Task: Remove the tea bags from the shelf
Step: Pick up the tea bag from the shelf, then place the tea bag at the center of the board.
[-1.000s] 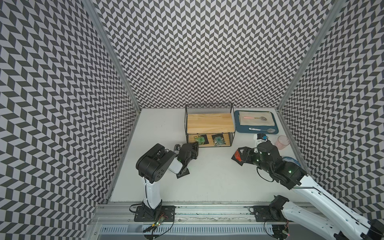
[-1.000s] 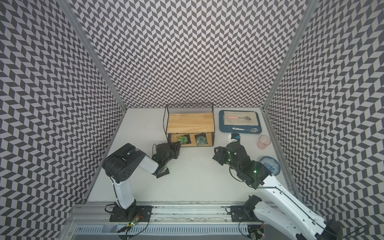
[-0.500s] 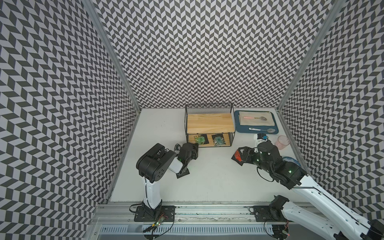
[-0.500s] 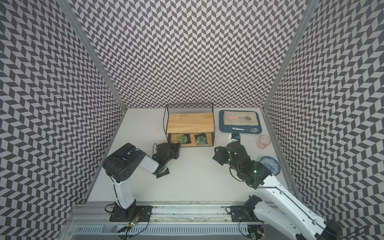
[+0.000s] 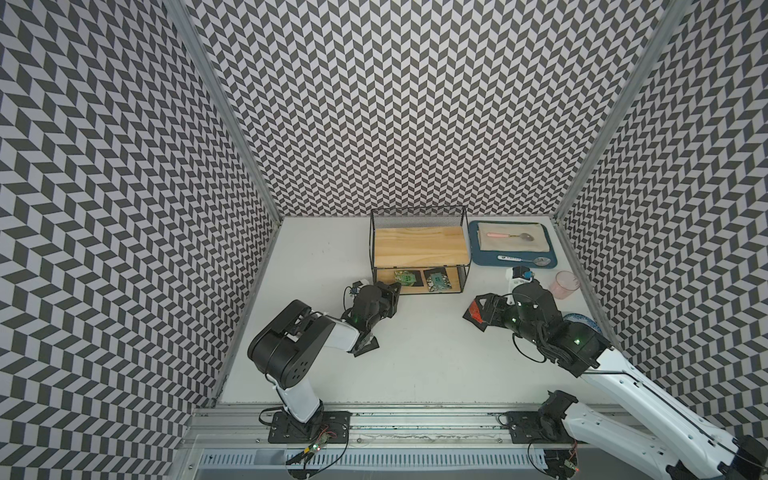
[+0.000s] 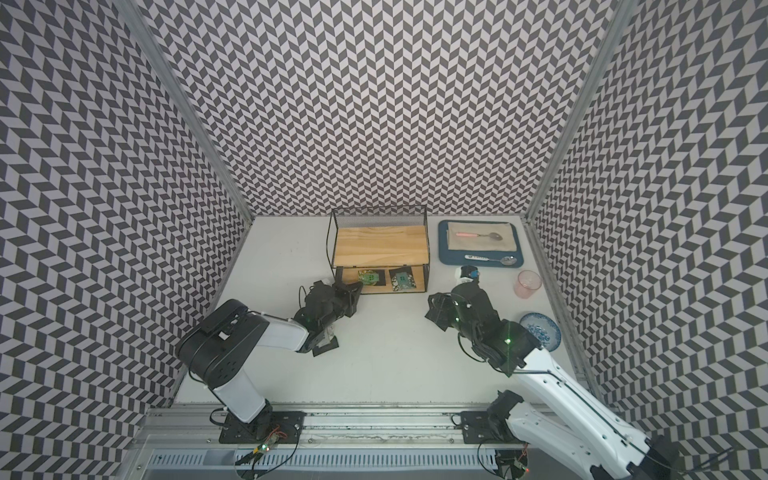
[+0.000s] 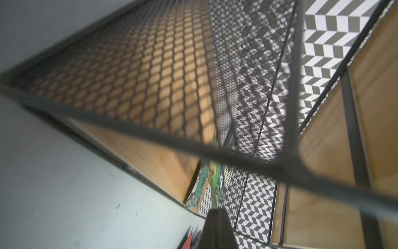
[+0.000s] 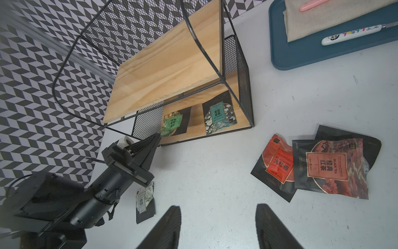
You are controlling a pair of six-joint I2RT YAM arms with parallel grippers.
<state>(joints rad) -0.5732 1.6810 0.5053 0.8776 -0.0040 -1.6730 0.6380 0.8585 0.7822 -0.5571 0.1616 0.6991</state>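
Nearest the robot's bases, the pale worktop (image 5: 415, 365) carries tea bags already off the shelf. A pale tea bag (image 8: 144, 197) lies under the left arm. By the right arm, a red tea bag (image 8: 277, 165) sits partly under a black-and-red tea bag (image 8: 329, 168), with a dark tea bag (image 8: 344, 134) half hidden beneath. The right hand (image 8: 217, 228) hovers over bare worktop near that pile, its fingers part open and holding nothing. Farther in, the left hand (image 8: 157, 137) reaches low to the front left corner of the shelf (image 5: 419, 249). Its fingers are pinched together on what appears to be the near corner of the green tea bag (image 8: 172, 124); the left wrist view shows that bag edge-on, running into the closed fingertips. The green tea bag lies at the left of the lower board, and a teal tea bag (image 8: 219, 115) lies apart from it on the same board. The upper board is bare. At the back, beside the shelf, sits a blue tray (image 5: 482, 259). The step in hand looks like pulling the green bag out. The next move calls for drawing it forward and low, clear of the wire frame and upper board, then setting it on the worktop, with the teal bag to follow.
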